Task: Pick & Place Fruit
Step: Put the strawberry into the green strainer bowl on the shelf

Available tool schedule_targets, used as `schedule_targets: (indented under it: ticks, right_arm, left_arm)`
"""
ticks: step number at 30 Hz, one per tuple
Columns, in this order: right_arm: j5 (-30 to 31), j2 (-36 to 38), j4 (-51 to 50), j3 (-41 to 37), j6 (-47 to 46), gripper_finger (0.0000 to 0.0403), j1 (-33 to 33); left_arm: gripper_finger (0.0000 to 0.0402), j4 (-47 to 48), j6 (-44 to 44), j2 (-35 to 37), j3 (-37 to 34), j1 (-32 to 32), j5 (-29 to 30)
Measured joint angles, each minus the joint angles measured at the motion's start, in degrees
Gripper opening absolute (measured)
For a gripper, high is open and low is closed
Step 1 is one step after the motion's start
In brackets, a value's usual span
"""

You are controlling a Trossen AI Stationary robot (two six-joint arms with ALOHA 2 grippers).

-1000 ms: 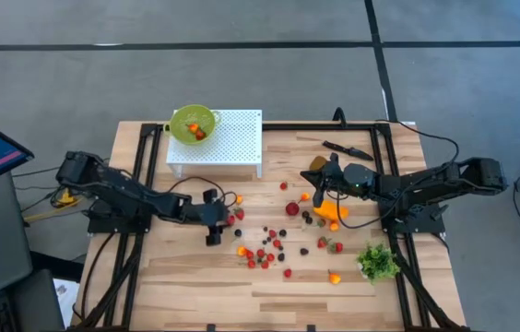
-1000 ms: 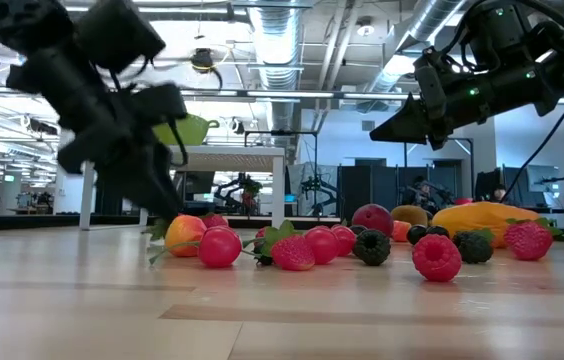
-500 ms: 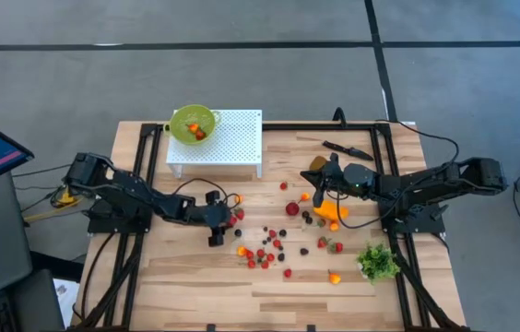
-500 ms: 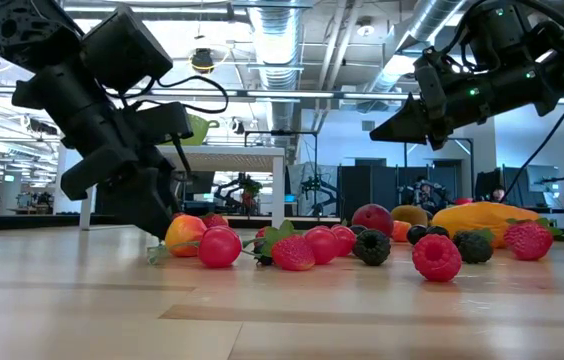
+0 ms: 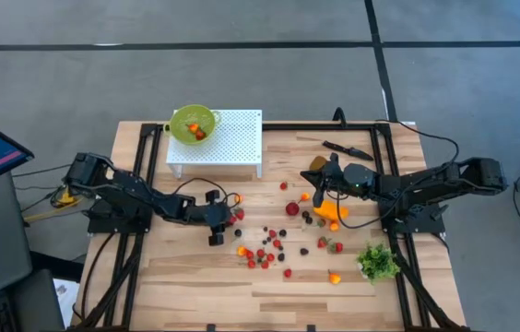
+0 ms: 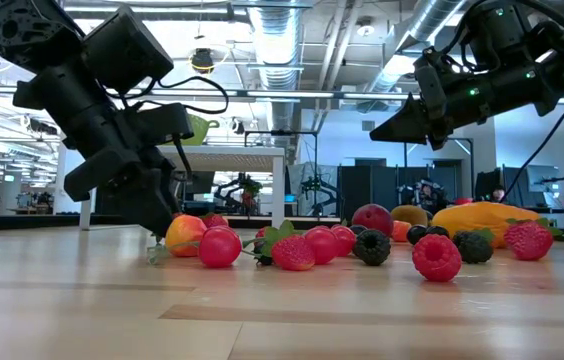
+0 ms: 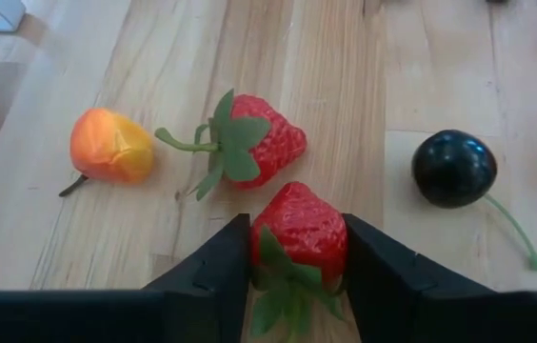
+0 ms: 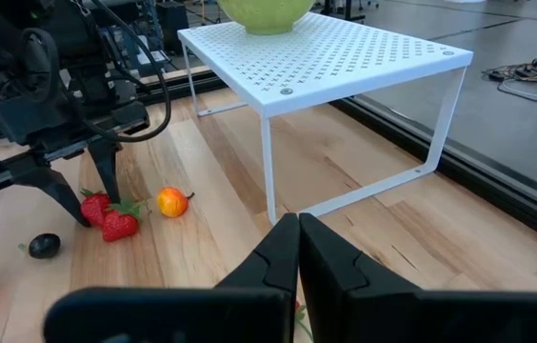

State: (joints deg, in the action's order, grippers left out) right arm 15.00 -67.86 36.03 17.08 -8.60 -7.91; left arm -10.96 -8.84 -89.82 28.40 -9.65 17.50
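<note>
Strawberry (image 7: 299,229) mid-table, toward left edge | left gripper (image 7: 297,257) fingers flank it, closing, not clamped | I'd finish squeeze square on body, lift straight, dodge neighbour strawberry (image 7: 254,141) | right gripper (image 8: 297,250) pinched together, empty, hovering right-centre

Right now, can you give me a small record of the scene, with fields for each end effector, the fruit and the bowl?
left end effector: low on the table, a finger on each side of a strawberry, closing on it
right end effector: shut, empty, raised above the table
near left end effector: second strawberry, orange fruit, dark cherry
other fruit: scattered over the table's middle
bowl: green, on the white rack, fruit already inside
leafy bunch: near the right arm
</note>
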Motion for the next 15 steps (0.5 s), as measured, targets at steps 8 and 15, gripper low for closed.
schedule_targets:
  ticks: [8,15]
  right_arm:
    - [0.00,-0.01,0.00,0.00,0.00,0.0006,0.01]
    - [0.00,-0.01,0.00,0.00,0.00,0.0006,0.00]
  left_arm:
    - [0.0152,-0.05,-0.02,-0.02,0.00,0.00,-0.06]
    - [0.0139,-0.07,-0.02,-0.02,0.00,0.00,-0.18]
